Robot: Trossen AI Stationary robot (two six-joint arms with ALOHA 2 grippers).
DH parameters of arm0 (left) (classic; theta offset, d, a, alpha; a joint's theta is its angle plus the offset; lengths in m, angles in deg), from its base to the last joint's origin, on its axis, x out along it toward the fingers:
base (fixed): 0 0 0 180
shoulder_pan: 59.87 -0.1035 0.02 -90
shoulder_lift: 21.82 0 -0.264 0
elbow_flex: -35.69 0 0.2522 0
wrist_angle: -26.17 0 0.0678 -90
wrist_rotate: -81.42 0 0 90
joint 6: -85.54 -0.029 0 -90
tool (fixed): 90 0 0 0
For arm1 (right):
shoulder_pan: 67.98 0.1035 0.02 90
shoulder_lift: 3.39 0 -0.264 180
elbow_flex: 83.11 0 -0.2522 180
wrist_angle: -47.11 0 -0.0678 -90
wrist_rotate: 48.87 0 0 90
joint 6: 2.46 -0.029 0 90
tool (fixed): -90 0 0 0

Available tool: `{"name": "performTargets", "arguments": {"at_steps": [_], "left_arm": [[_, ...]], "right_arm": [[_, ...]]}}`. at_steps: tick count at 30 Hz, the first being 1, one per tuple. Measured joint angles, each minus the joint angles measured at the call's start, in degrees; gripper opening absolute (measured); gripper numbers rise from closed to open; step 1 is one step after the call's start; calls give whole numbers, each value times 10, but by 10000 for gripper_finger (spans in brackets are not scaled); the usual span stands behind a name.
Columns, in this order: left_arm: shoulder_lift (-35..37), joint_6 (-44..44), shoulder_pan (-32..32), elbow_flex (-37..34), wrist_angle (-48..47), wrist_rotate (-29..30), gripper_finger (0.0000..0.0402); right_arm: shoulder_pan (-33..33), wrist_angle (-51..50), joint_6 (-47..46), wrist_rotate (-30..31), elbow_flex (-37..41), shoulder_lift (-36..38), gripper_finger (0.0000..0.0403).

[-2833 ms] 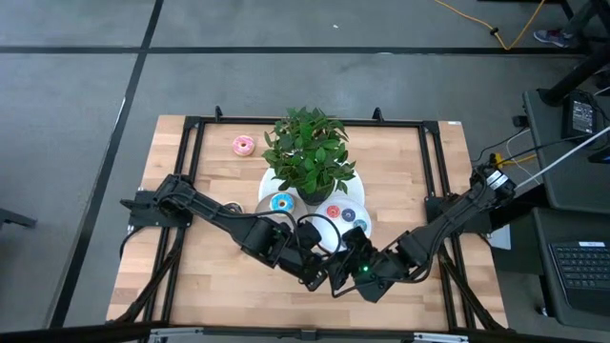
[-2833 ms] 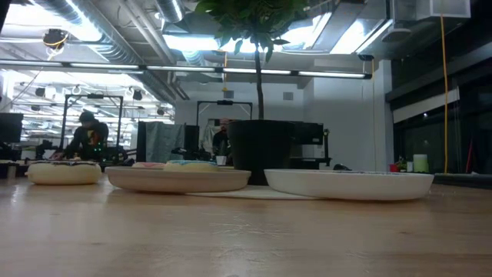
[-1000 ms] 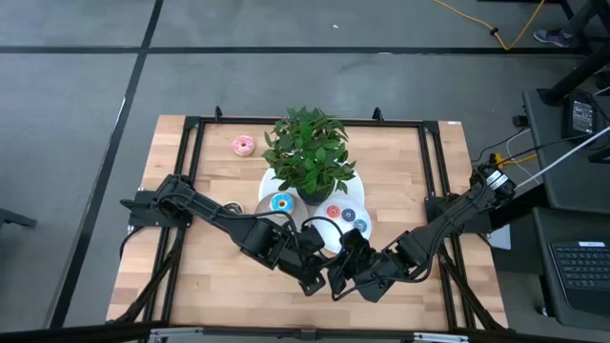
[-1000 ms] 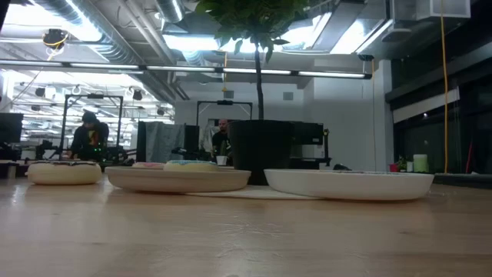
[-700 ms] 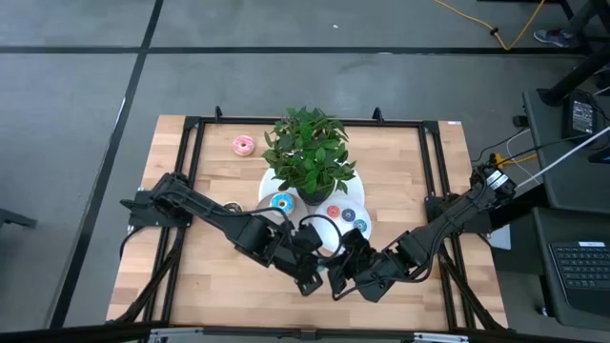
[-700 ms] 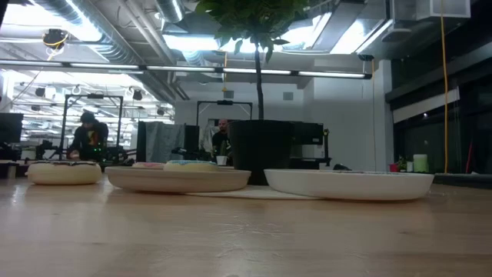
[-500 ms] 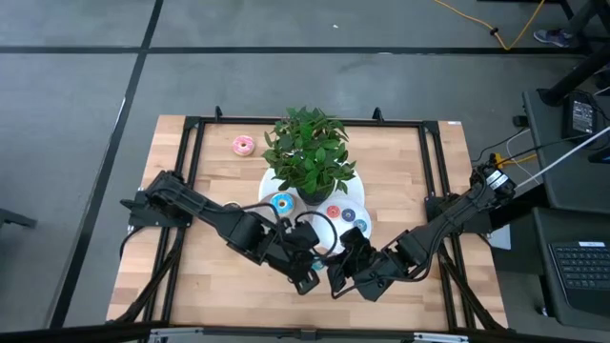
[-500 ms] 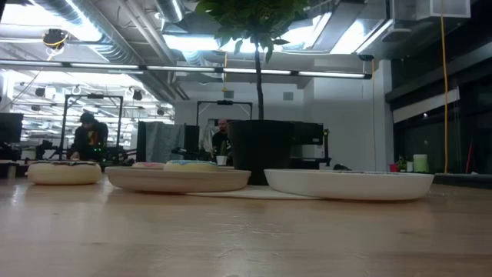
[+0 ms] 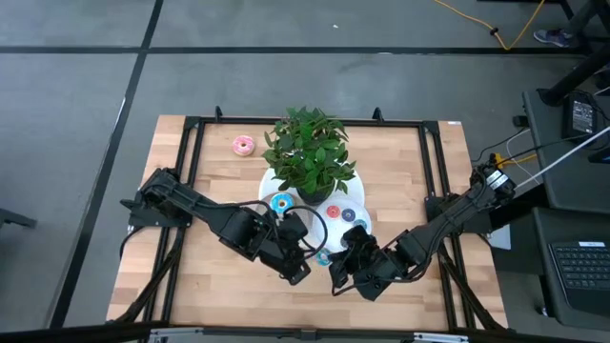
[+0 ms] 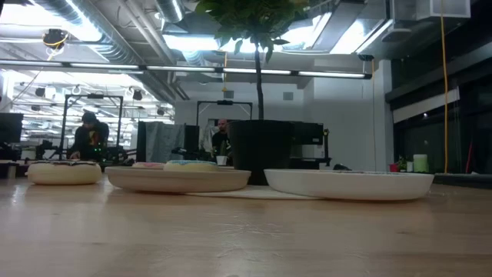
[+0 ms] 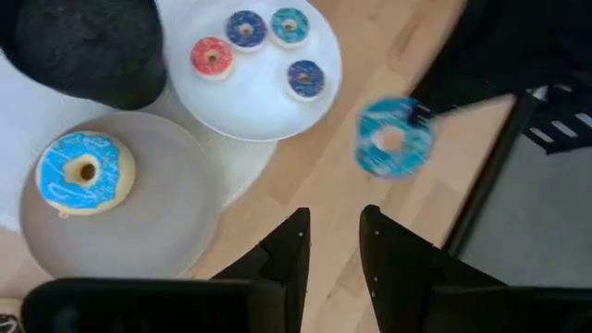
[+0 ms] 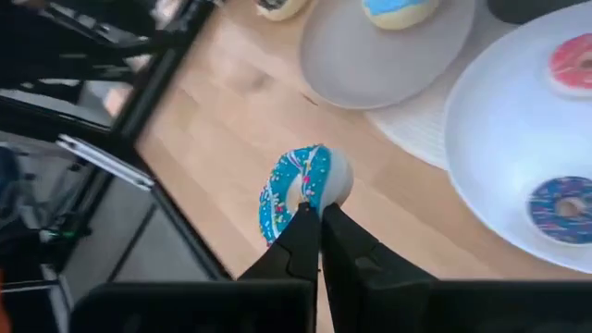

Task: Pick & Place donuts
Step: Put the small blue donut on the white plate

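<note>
My right gripper [image 12: 319,217] is shut on a light-blue iced donut [image 12: 296,194], held over the wood near the table's front middle [image 9: 324,255]. My left gripper [image 11: 333,236] is open with nothing between its fingers, just left of that donut [image 11: 393,137] and apart from it. Another blue donut [image 11: 85,173] lies flat on the grey plate [image 11: 157,231]. Several mini donuts, one of them red-iced [image 11: 211,57], lie on the white plate [image 11: 268,116]. A pink donut [image 9: 243,145] lies on the table at the far left. My right gripper pinches the donut's ring [image 12: 305,205] between its two fingers, at the part of the rim nearest the gripper. One finger is on the iced face and the other on the plain underside. The donut stands on edge beyond the fingertips, clear of the table.
A leafy plant in a black pot [image 9: 307,157] stands at the table's middle, just beyond both plates. A brownish donut [image 9: 232,206] lies left of the grey plate. A black frame [image 9: 191,133] runs around the tabletop. People sit in the room beyond [image 10: 86,137].
My left gripper has drawn away from my right gripper, toward the table's left and upward. The blue donut stays in my right gripper, which has kept its place, and now shows between the two grippers in the high view.
</note>
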Motion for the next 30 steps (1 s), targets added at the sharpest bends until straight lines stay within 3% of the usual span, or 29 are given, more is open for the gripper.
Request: {"name": "performTargets", "arguments": {"at_steps": [16, 30], "left_arm": [[2, 0, 6, 0, 0, -13, 90], [1, 13, 6, 0, 0, -76, 88]], "right_arm": [[-108, -78, 228, -167, 0, 0, 6], [-151, -126, 368, -199, 0, 0, 6]]}}
